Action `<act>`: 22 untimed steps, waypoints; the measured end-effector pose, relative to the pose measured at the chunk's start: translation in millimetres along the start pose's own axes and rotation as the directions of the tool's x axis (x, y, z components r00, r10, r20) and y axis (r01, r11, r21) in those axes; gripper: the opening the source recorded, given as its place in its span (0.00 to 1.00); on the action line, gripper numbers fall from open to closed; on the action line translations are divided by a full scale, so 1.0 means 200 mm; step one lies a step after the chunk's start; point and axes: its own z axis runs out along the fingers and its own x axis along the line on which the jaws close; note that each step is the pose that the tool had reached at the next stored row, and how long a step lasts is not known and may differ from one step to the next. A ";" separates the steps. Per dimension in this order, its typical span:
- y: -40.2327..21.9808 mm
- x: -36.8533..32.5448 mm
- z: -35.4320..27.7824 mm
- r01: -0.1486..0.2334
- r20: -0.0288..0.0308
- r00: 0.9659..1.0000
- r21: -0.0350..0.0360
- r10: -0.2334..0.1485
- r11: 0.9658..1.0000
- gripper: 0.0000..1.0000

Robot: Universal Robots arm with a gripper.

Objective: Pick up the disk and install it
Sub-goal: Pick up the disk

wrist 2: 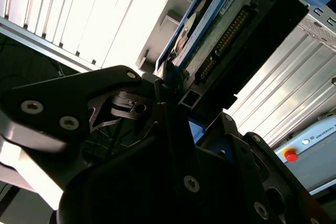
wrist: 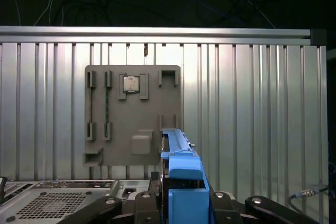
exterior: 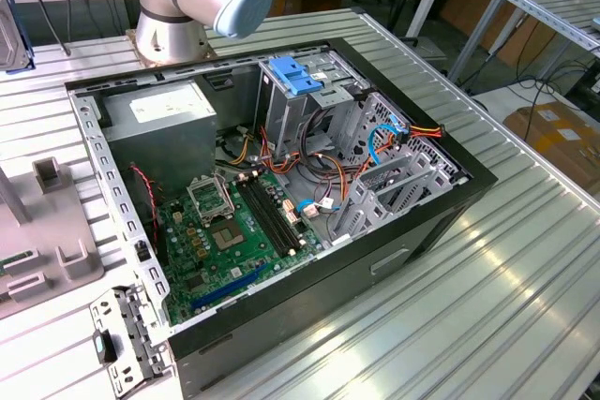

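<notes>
I am watching the claw [wrist 2: 173, 95] clenching the disk [wrist 2: 226, 35] near one end, over the table [wrist: 262, 103] by the grey fixture [wrist: 113, 103], and I am fearing the overhang is inviting a twist or slip against the case [exterior: 403, 250].

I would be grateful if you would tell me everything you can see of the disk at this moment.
The disk is a flat rectangular drive with a dark metal body. One face shows a green circuit board and one end carries a row of connector pins. A blue plastic carrier frame edges it. It is held edge-on above the ribbed aluminium table, clear of its surface, clamped between the dark jaws. Nothing else appears to touch it.
</notes>
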 end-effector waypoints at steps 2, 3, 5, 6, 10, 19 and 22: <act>-0.015 0.000 -0.001 0.000 0.000 1.000 0.000 0.000 1.000 0.37; -0.021 0.001 -0.001 0.000 0.000 1.000 0.000 0.000 1.000 0.37; -0.031 0.006 -0.002 0.000 0.000 1.000 0.000 0.000 1.000 0.37; -0.036 0.010 -0.002 0.000 0.000 1.000 0.000 0.000 1.000 0.37; -0.061 0.028 -0.004 0.000 0.000 1.000 0.000 0.000 1.000 0.37; -0.099 0.051 -0.005 0.000 0.000 1.000 0.000 0.000 1.000 0.37; -0.111 0.058 -0.006 0.000 0.000 1.000 0.000 0.000 1.000 0.37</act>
